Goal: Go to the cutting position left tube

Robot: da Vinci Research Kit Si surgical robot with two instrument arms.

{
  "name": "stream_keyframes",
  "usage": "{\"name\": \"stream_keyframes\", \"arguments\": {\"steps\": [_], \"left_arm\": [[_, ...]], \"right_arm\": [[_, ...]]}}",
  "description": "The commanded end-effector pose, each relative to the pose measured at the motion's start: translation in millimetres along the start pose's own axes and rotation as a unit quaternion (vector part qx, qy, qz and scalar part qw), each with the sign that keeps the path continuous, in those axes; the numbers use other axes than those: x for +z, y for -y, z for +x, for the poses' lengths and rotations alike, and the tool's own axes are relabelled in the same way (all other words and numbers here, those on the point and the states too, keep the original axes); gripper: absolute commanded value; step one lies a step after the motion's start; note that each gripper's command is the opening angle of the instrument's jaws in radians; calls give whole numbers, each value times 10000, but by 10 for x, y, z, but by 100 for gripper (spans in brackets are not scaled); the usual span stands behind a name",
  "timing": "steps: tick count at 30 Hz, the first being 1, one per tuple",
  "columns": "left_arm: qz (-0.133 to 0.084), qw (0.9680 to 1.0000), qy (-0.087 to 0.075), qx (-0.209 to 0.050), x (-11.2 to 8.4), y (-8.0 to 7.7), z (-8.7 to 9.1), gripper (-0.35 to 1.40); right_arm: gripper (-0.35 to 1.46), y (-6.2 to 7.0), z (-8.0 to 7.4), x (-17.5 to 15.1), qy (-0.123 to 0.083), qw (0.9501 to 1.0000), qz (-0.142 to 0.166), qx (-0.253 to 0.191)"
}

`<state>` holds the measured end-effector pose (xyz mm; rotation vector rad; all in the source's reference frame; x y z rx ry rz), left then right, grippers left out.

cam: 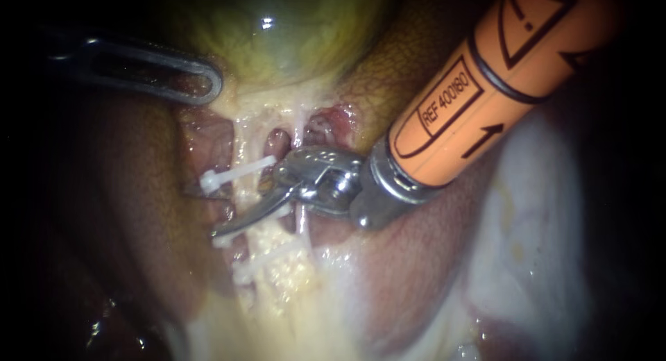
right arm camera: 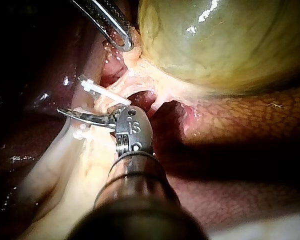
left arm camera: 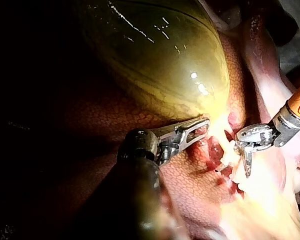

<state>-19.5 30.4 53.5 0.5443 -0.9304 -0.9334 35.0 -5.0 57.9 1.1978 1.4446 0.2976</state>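
The left tube runs down from the yellow-green gallbladder, pale and fatty. A white clip crosses it above, and two more clips cross it below. My right instrument, on an orange shaft, has curved blades that stand open across the left tube, between the upper clip and the lower ones. One blade lies over the tube; the other shows as a dark tip beyond it. My left instrument has slotted jaws shut on the gallbladder's neck tissue.
A thinner right tube runs beside the left one, close under the right instrument's wrist. Dark red-brown liver lies around the tubes. Pale tissue lies at the right.
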Motion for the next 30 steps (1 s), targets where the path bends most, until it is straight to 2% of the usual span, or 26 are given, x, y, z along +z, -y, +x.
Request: {"name": "stream_keyframes", "arguments": {"steps": [1, 6, 11, 16, 30], "left_arm": [[0, 10000, 0, 0, 0, 0, 0, -35], [1, 10000, -1, 1, 0, 0, 0, -35], [3, 10000, -1, 1, -1, -1, 0, -35], [7, 10000, -3, 3, -2, -1, 0, -35], [7, 10000, -3, 3, -2, -1, 0, -35]], "right_arm": [[121, 2, 2, 2, -31, 10000, 27, -1], [121, 13, 13, 10, -106, 9999, 109, 18], [121, 26, 31, 14, -210, 9996, 163, 54], [121, 36, 43, 15, -235, 9995, 182, 85], [121, 36, 43, 15, -234, 9995, 184, 85]]}}
